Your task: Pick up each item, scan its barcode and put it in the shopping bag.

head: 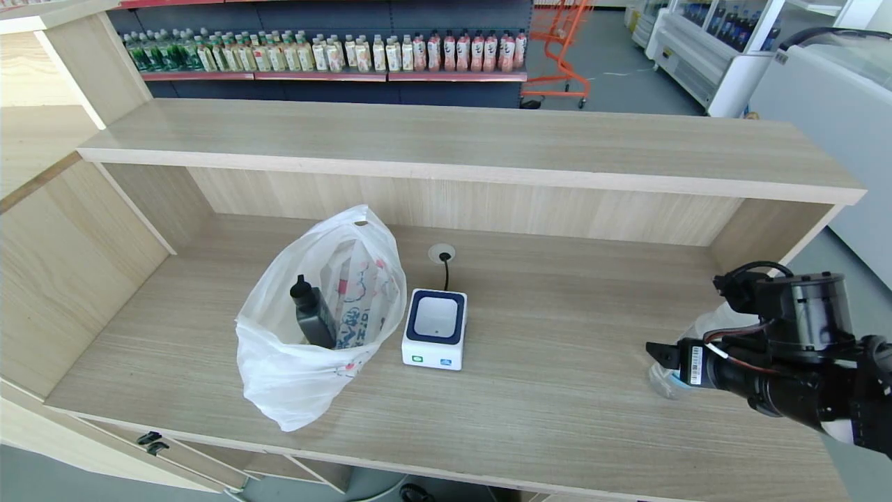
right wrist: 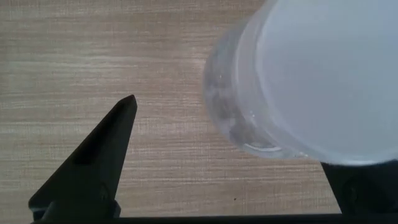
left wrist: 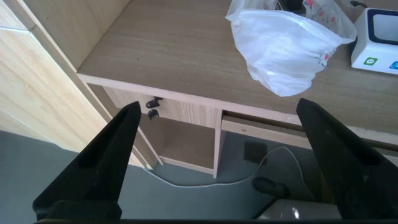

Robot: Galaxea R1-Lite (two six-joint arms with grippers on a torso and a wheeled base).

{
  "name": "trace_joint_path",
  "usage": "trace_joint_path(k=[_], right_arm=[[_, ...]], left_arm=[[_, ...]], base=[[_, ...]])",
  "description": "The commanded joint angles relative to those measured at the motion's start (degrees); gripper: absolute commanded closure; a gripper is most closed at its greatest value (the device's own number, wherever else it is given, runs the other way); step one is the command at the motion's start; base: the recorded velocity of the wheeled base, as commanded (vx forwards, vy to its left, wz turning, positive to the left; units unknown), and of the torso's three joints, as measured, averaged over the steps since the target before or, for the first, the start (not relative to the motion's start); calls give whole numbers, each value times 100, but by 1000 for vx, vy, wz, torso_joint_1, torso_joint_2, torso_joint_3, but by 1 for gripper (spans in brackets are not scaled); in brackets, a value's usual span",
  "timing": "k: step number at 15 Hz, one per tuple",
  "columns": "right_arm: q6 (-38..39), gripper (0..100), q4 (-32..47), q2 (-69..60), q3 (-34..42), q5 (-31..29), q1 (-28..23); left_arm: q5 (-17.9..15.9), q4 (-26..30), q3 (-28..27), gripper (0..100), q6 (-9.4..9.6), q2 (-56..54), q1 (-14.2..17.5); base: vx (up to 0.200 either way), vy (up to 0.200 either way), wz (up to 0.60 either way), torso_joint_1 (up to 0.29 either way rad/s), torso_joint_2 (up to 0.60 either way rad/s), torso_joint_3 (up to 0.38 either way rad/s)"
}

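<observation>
Pale wood bench (head: 557, 362) in a shop, a drinks shelf (head: 320, 76) at twelve o'clock. The shopping bag (head: 293, 376) stands at the scanner's (head: 435, 328) nine o'clock. At three o'clock, the right gripper's (right wrist: 230, 134) jaws are apart around a clear container (right wrist: 311, 74). The left gripper's (left wrist: 219, 106) jaws are apart.

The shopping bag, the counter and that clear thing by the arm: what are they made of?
Shopping bag: thin plastic film, whitish and translucent; its contents show through and it crinkles. Counter: matt wood-look board with regular grain, probably laminate. Clear container: likely transparent plastic with a frosted white face, though glass can't be excluded.
</observation>
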Motion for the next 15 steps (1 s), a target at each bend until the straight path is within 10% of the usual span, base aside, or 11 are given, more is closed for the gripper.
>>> trace_joint_path(k=[1,12,13,15], right_arm=[[-49,0,-167,262,-9,12,-9],[-717,0,-1099,640,88,30,-9],[-717,100,-1178,727,97,30,-18],[-726,100,-1512,930,97,30,-53]], left_arm=[[3,1,0,0,-1,9,1],[3,1,0,0,-1,9,1],[3,1,0,0,-1,9,1],[3,1,0,0,8,9,1]], base=[[0,0,0,0,0,0],[0,0,0,0,0,0],[0,0,0,0,0,0],[0,0,0,0,0,0]])
